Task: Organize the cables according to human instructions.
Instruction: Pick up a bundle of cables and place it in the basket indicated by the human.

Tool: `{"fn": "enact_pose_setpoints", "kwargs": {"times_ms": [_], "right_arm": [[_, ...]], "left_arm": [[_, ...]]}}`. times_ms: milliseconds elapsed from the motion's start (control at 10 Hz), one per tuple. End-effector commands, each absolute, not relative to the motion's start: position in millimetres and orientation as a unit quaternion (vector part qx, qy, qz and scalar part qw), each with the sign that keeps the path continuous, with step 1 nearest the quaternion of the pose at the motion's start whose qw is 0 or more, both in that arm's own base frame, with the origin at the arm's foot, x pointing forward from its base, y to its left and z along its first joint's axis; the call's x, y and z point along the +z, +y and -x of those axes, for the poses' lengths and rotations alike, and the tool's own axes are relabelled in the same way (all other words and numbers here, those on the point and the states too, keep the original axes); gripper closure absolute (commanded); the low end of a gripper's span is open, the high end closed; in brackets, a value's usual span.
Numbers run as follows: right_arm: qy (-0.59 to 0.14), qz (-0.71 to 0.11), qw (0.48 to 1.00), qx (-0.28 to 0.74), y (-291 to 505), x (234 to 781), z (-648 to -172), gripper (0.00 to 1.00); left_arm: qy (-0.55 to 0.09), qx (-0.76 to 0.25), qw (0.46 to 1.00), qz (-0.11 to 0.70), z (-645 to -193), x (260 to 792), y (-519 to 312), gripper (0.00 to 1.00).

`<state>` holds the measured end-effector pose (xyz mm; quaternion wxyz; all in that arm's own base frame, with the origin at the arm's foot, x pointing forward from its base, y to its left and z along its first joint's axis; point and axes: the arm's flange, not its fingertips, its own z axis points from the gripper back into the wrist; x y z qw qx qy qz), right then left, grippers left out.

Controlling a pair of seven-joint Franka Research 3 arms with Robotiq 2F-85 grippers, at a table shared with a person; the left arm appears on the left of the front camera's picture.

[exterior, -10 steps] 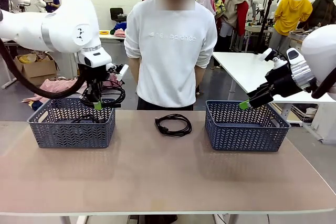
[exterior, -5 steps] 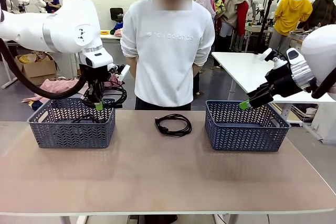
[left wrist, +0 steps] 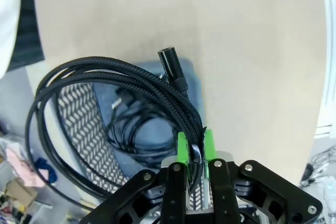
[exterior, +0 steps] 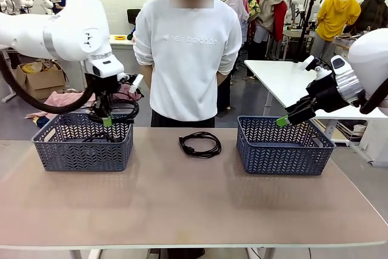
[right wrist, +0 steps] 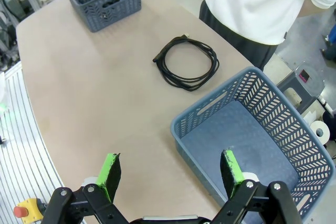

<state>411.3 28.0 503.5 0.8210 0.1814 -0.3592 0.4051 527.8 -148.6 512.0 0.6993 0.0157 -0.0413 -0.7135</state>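
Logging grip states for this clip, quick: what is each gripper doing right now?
Left gripper: closed on a coiled cable.
Right gripper: open, holding nothing.

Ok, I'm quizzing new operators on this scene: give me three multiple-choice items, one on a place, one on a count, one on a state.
1. Where is the loose cable? A) in a basket B) on the table between the left basket and the right basket C) hanging off the table edge
2. How many baskets are on the table? A) two B) one C) three
3. The left gripper is: A) open B) shut on a basket rim C) shut on a second cable
Answers: 1 B, bare tabletop surrounds it; 2 A, one at each side; 3 C, its green pads pinch the strands.
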Motion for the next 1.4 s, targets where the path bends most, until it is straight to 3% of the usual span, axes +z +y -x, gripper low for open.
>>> {"fn": "enact_pose_setpoints", "kwargs": {"times_ms": [0, 500, 1200, 1300], "right_arm": [[-0.370, -0.189, 0.812, 0.410, 27, 501, -414, 0.00], [-0.370, -0.189, 0.812, 0.410, 27, 501, -414, 0.00], [-0.370, -0.189, 0.812, 0.410, 27, 501, -414, 0.00], [-0.370, -0.189, 0.812, 0.410, 27, 501, -414, 0.00]], "left_arm": [[-0.036, -0.691, 0.721, -0.036, -537, 507, -119, 0.87], [-0.041, -0.651, 0.757, -0.038, -565, 473, -67, 0.87], [-0.046, -0.643, 0.764, -0.036, -581, 450, -51, 0.87], [-0.047, -0.641, 0.765, -0.039, -582, 449, -48, 0.68]]}}
